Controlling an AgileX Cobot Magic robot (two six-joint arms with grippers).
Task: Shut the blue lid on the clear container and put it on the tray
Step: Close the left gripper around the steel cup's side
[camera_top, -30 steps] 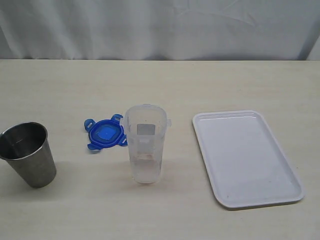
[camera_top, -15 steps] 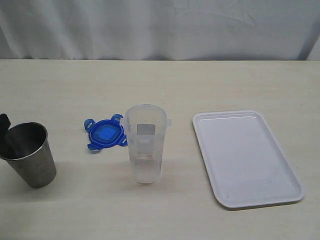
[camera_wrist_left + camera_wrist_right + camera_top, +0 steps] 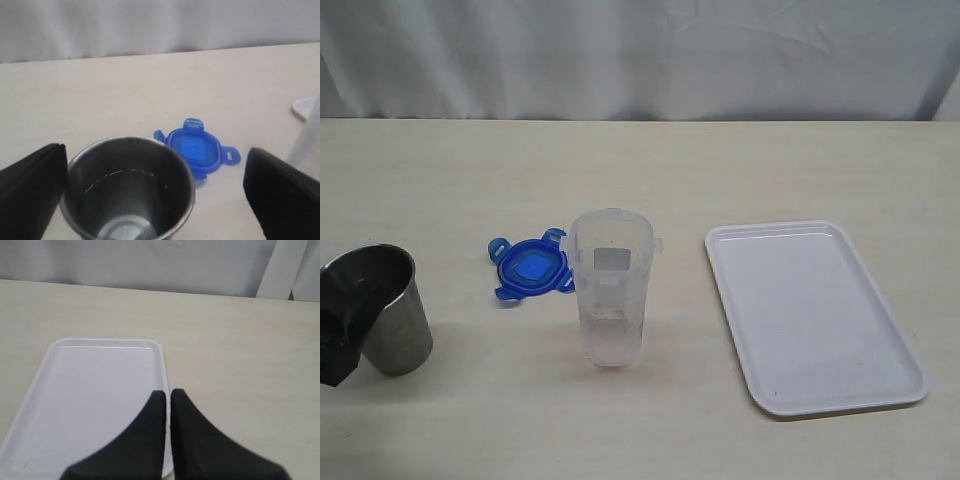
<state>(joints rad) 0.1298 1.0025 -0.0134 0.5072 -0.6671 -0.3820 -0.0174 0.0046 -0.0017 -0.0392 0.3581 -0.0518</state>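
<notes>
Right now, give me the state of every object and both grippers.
blue lid: off the container, lying flat on the table beside it.
clear container: upright, uncovered, on the table, not on the tray.
tray: flat on the table, nothing on it.
steel cup: upright, open-topped.
left gripper: open, holding nothing.
right gripper: shut, holding nothing.

No text, brand, number or sign can be read anywhere. The clear container (image 3: 610, 290), standing mid-desk, carries a whitish patch (image 3: 611, 259) on its near face just below the rim, but the patch looks blank at this size. The blue lid (image 3: 531, 267), lying just left of the container, has a lighter square (image 3: 193, 148) at its centre. Any print on the square is too small and blurred to make out.
</notes>
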